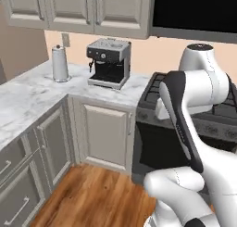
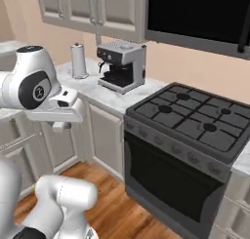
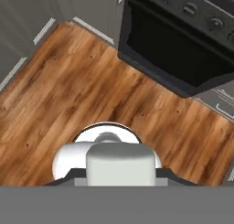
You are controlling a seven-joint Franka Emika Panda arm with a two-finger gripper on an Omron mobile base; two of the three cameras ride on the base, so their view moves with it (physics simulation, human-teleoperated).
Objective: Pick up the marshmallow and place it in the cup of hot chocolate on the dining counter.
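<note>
From the left base view, arm (image 1: 183,119) stood folded high before a stove (image 1: 150,94), coffee machine (image 1: 109,61) on the corner surface (image 1: 28,96). Right base view: same stove, arm's elbow at left. Hand view: claw (image 3: 119,173) was clamped on the marshmallow (image 3: 119,160), above wood floor (image 3: 68,81). Step looked like carrying. Next probably calls for driving to the dining surface, finding the cup, then releasing just above it.
</note>
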